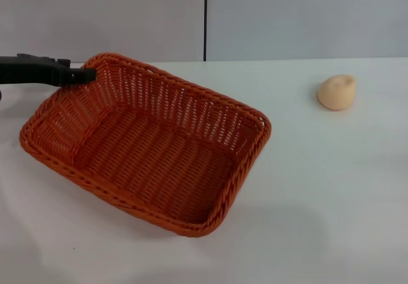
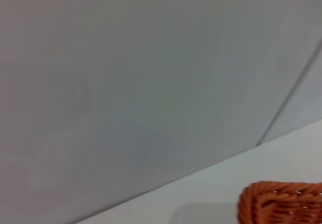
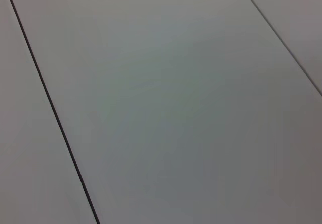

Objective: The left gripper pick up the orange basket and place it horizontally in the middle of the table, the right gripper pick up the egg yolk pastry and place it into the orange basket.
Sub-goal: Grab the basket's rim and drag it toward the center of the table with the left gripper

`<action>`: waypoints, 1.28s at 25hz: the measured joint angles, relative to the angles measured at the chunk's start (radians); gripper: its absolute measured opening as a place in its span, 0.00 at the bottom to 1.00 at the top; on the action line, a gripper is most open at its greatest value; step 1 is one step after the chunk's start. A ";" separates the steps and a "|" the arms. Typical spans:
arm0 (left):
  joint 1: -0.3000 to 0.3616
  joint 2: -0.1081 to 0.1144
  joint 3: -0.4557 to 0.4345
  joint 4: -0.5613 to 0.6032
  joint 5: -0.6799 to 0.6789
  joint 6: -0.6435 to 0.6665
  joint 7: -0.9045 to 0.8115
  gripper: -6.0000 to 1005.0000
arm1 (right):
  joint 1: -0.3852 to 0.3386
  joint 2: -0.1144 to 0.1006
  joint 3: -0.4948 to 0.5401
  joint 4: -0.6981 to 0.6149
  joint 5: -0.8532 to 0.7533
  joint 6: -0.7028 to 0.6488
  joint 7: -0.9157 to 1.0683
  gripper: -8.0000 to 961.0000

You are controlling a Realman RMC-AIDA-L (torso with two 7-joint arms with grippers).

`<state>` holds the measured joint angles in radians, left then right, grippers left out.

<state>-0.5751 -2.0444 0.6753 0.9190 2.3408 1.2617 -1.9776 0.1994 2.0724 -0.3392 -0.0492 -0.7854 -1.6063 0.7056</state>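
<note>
The orange basket (image 1: 153, 150) sits on the table (image 1: 331, 194) left of centre in the head view, turned at an angle so one rounded corner points toward the robot, and its woven floor holds nothing. The left gripper (image 1: 89, 75) reaches in from the left edge of that view, its slim dark tip touching the braided rim at the basket's far left corner; whether its jaws are spread, closed or clamped on the rim cannot be told from here. The egg yolk pastry (image 1: 336, 92) lies on the bare tabletop well apart from the basket, off to the right and farther back. The left wrist view catches only one corner of the basket (image 2: 282, 202), cut off by the frame, with a strip of table (image 2: 211, 189) and a grey wall panel (image 2: 126, 83) behind it. The right wrist view shows only grey panels (image 3: 171, 108) with dark seams, and the right gripper appears nowhere. One basket, one pastry, one gripper in sight
</note>
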 joint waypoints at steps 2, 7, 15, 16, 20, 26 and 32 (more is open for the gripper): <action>0.003 0.002 0.001 -0.001 0.000 -0.006 -0.020 0.62 | 0.000 0.000 0.002 -0.001 0.000 0.001 0.000 0.76; 0.004 0.004 0.004 -0.002 0.008 0.000 -0.023 0.55 | 0.000 0.000 0.009 -0.004 0.002 0.006 0.000 0.76; 0.000 0.005 0.002 -0.005 0.011 0.003 -0.036 0.30 | 0.007 0.000 0.009 -0.003 0.001 0.021 0.000 0.76; 0.000 0.006 0.000 -0.004 0.009 0.005 -0.048 0.28 | 0.008 0.000 0.007 -0.003 0.000 0.024 0.000 0.76; -0.001 0.010 -0.005 0.001 0.004 0.036 -0.086 0.20 | 0.009 0.000 0.005 0.000 0.000 0.027 0.000 0.76; -0.004 0.018 -0.033 0.006 -0.009 0.104 -0.116 0.19 | 0.011 0.000 0.002 -0.002 0.000 0.039 0.000 0.76; 0.038 0.067 -0.166 0.023 -0.180 0.346 -0.183 0.18 | 0.022 0.000 0.001 -0.004 0.000 0.053 0.000 0.76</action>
<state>-0.5370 -1.9778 0.5094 0.9419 2.1609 1.6075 -2.1603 0.2209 2.0724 -0.3383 -0.0534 -0.7855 -1.5529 0.7056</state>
